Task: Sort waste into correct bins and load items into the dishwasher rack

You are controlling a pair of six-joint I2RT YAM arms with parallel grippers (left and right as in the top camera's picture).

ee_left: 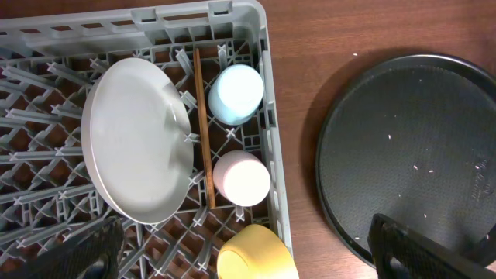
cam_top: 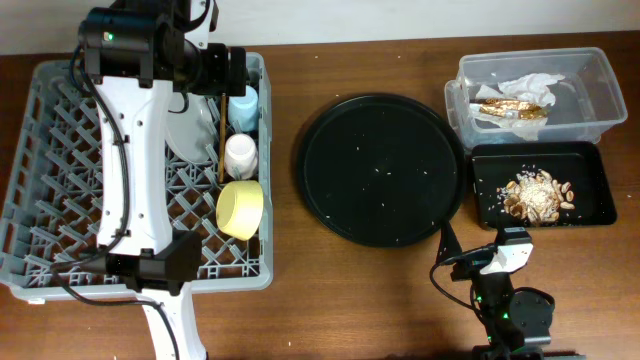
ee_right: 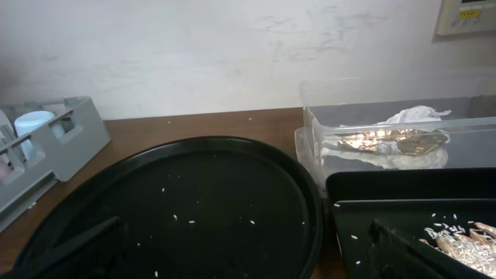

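Rack point(cam_top: 45, 180) holds plate point(ee_left: 136, 139), blue cup point(ee_left: 236, 93), pink cup point(ee_left: 242, 178), bowl point(ee_left: 256, 257), seemingly chopsticks point(ee_left: 203, 132).

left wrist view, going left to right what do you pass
plate → chopsticks → round tray. The blue cup and pink cup both sit between the chopsticks and the tray, level with each other across, so neither comes first.

This looks like a robotics lab staged as a kitchen corner. A wooden table point(cam_top: 300, 320) against a plain white wall point(ee_right: 232, 46) carries a dish rack point(cam_top: 45, 150), with a robot arm point(cam_top: 128, 150) reaching over it.
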